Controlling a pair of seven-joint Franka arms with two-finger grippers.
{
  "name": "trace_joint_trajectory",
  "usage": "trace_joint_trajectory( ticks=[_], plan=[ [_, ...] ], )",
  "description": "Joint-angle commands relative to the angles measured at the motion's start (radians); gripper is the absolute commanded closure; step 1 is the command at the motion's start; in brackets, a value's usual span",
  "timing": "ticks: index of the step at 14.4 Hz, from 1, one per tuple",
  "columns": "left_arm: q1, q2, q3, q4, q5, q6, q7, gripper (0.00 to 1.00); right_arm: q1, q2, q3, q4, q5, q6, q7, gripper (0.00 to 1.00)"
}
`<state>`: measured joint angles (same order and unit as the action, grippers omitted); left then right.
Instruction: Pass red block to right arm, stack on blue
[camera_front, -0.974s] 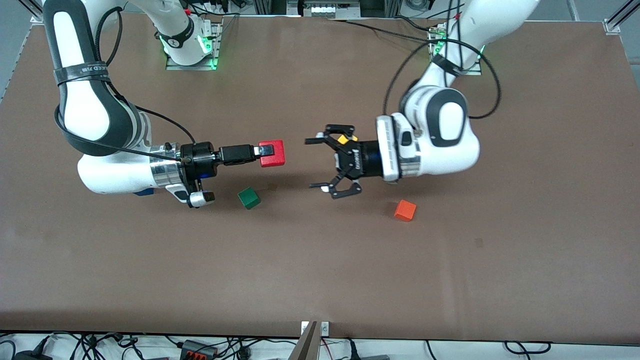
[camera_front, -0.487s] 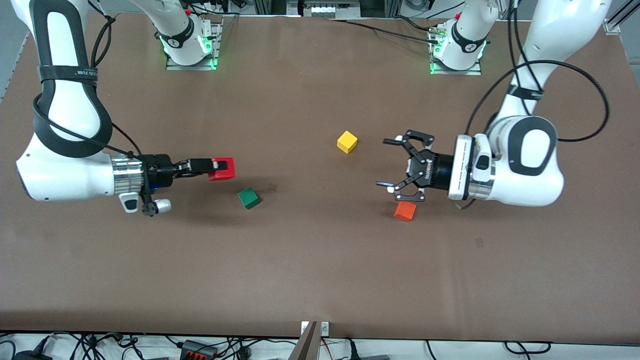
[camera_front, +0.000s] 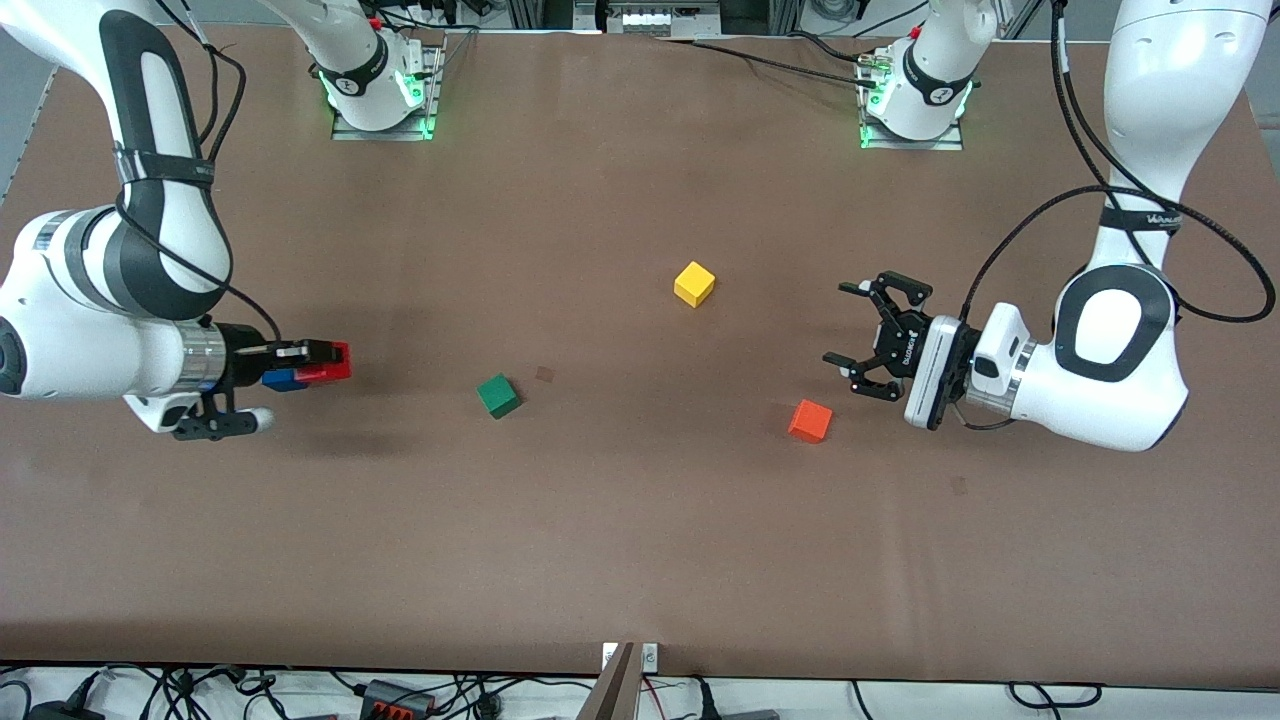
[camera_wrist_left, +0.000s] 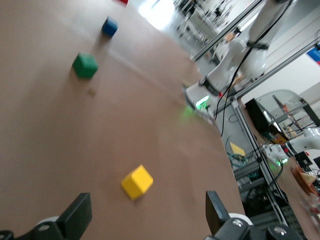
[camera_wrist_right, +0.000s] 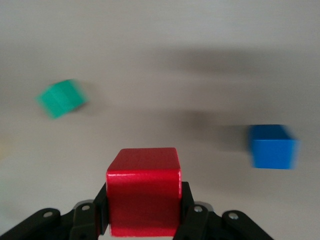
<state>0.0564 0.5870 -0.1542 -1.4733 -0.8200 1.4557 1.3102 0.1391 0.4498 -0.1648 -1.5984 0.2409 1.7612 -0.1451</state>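
- Two end effectors to check, and you will find them well apart now: a second ago they faced each other over the middle of the desk, and both have since drawn back toward their own ends.
- Your right end effector (camera_front: 325, 361) is pinching the red block (camera_front: 334, 361), fingers pressed on its two sides; the right wrist view shows the cube square between them (camera_wrist_right: 144, 197).
- Your left end effector (camera_front: 858, 326) hangs spread and empty over the desk near the orange cube (camera_front: 810, 421), so the handover is done and that arm is still drawing back.
- The blue cube (camera_front: 283, 379) sits on the desk at the right arm's end, and from the front camera the red block looks almost over it; the right wrist view shows blue (camera_wrist_right: 272, 146) off to one side, so judge the alignment as close but not settled.
- The green cube (camera_front: 497, 395) and the yellow cube (camera_front: 694, 284) lie in the middle of the desk, clear of the stack.
- What remains, by my reading: centre red over blue, lower, release.
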Motion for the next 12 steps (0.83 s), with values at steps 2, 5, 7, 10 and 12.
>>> trace_joint_trajectory(
  ticks=[2, 5, 7, 10, 12],
  plan=[
    [-0.010, 0.027, 0.025, 0.160, 0.254, -0.028, -0.341, 0.00, -0.001, -0.193, -0.009, -0.347, -0.191, 0.272, -0.005, 1.00],
    [-0.030, 0.014, 0.011, 0.327, 0.617, -0.104, -0.488, 0.00, -0.004, -0.247, -0.012, -0.530, -0.294, 0.476, 0.007, 1.00],
    [-0.030, -0.009, 0.021, 0.361, 0.787, -0.155, -0.503, 0.00, -0.015, -0.238, -0.013, -0.563, -0.319, 0.552, 0.009, 1.00],
    [-0.029, -0.085, 0.011, 0.377, 0.953, -0.166, -0.566, 0.00, -0.051, -0.217, -0.012, -0.589, -0.330, 0.613, 0.010, 1.00],
    [-0.030, -0.189, 0.013, 0.258, 0.953, -0.158, -0.745, 0.00, -0.082, -0.186, -0.010, -0.584, -0.330, 0.652, 0.006, 1.00]
  ],
)
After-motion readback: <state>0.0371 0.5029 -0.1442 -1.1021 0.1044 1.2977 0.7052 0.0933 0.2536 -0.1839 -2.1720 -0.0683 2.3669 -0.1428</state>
